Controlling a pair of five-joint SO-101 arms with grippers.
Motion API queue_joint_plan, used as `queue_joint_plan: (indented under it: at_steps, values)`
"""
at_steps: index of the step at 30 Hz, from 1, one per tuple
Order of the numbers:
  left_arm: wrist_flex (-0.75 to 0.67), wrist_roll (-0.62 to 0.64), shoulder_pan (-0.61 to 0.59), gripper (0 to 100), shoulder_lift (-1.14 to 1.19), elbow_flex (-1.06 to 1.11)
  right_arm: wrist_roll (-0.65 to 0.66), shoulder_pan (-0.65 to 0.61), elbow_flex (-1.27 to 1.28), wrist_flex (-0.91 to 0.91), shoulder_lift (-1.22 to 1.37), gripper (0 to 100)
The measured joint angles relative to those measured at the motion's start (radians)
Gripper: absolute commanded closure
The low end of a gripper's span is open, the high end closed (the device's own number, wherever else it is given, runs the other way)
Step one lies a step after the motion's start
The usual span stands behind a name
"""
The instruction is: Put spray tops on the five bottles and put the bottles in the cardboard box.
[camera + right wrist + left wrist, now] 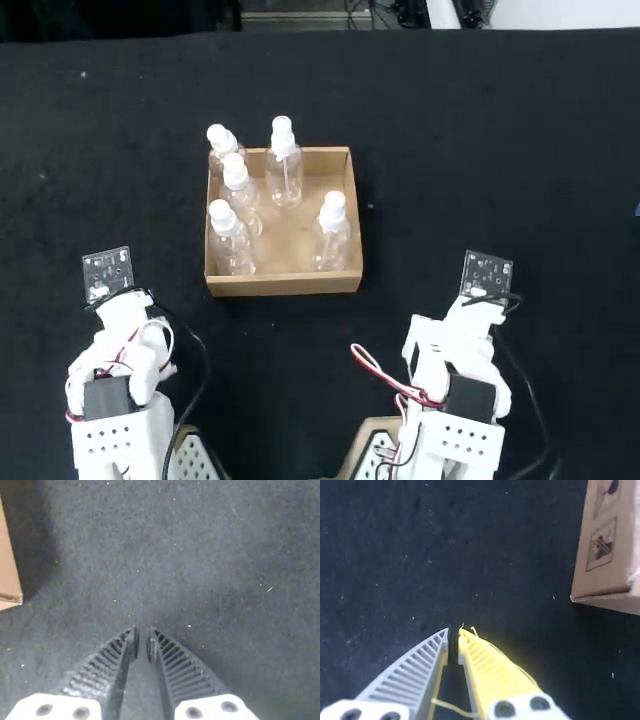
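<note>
— Where are the bottles?

— All five bottles (285, 178) stand upright at the cardboard box (283, 284), which sits mid-way across the black table (500, 150). Each one has a white spray top (332, 204). Three are along the box's left side, one is by the far wall, and one is towards the right front.

— Are they all clearly inside?

— Four are. The corner bottle (224, 158) at the far left is hard to judge. Its top rises over the rim, and I cannot tell whether its base is inside the wall or just behind it. The clear bodies also blend into the cardboard floor, so their outlines are faint.

— And the arms?

— Both sit at the near edge of the table, one on each side of the box and well apart from it. From above, the fingers are hidden under each arm's wrist.

— So what are the grippers doing?

— The wrist views show that. The left gripper (454, 630) has its grey and yellow fingers pressed together at the tips. It holds nothing and is over bare cloth, with one corner of the box cut off at the frame's edge. The right gripper (141, 634) is closed as well, with only a thin slit between the tips. It is empty, and a sliver of the box shows at the side.
</note>
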Motion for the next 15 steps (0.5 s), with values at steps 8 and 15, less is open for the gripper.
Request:
queue_joint_plan:
  at_steps: [8,15]
  values:
    - [0.017,0.000,-0.003,97,0.000,0.000,0.000,0.000,0.000,0.000,0.000,98.7]
    - [0.017,0.000,0.032,97,0.000,0.000,0.000,0.000,0.000,0.000,0.000,98.7]
